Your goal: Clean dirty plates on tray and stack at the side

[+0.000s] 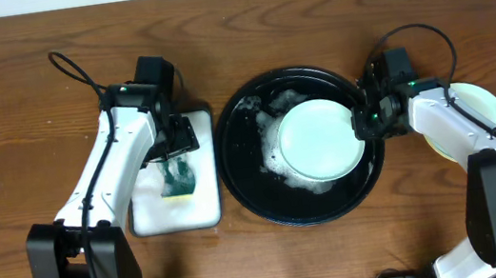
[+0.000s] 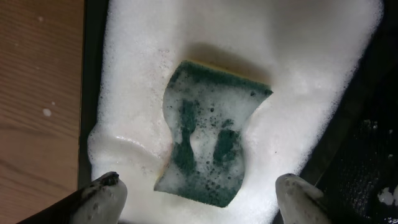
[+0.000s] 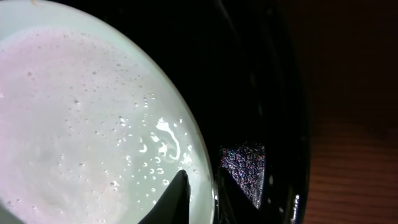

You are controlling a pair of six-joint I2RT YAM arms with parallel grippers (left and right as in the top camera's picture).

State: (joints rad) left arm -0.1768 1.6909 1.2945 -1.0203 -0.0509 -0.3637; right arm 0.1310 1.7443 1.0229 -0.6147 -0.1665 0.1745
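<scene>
- You had two plates at the side: the side stack (image 1: 485,103) sat on the table right of the tray (image 1: 236,190), a pale plate on top and the yellow plate (image 1: 433,144) showing at its lower edge. Judge those two as finished.
- You had one plate left in the tray: the mint plate (image 1: 320,139) lay right of centre, with foam (image 1: 273,150) spread on the black surface beside it.
- In the right wrist view the mint plate's face showed water beads and no red smear, so the wash step looked complete for it.
- Your right gripper (image 3: 205,200) had its fingers together on the mint plate's right rim, one finger over the face and one outside the edge.
- Your left gripper (image 2: 202,198) hung over the sponge dish (image 1: 177,216) with its fingers spread wide apart, gripping nothing.
- The sponge (image 2: 208,146) lay flat in the suds between those fingers, touching neither.
- What was left for you, on this evidence: lift the mint plate out of the tray and set it on the side stack.
</scene>
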